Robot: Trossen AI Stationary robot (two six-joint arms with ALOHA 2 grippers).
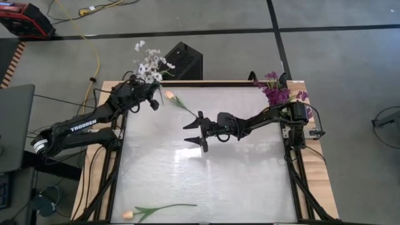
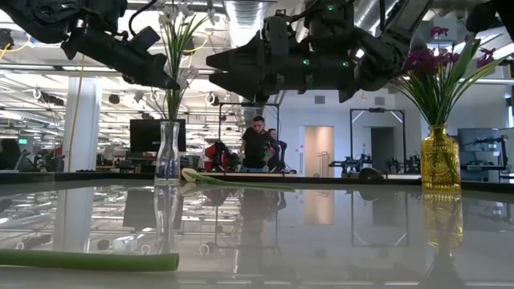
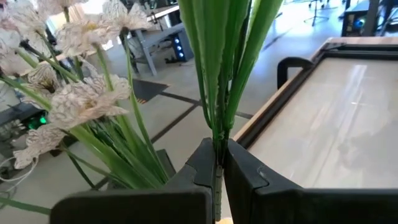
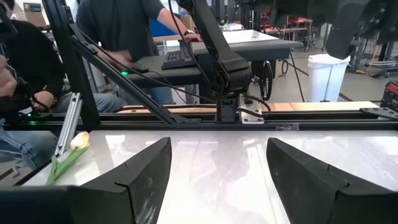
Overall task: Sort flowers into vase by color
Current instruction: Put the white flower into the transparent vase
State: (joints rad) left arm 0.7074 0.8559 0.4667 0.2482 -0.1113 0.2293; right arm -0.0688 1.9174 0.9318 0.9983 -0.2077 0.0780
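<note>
Left gripper [image 1: 152, 95] jaws shut, right gripper [image 1: 195, 132] jaws apparently spread

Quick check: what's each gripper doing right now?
Left gripper: shut on a green flower stem, beside the white flowers.
Right gripper: open, empty, above the table.

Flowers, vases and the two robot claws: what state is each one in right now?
left gripper: shut on a green stem, by the white flowers.
right gripper: open, empty, above the table's middle.
clear vase: upright, holding white flowers.
yellow vase: upright, holding purple flowers.
far tulip: lying flat.
near tulip: lying flat at the table's edge.
</note>
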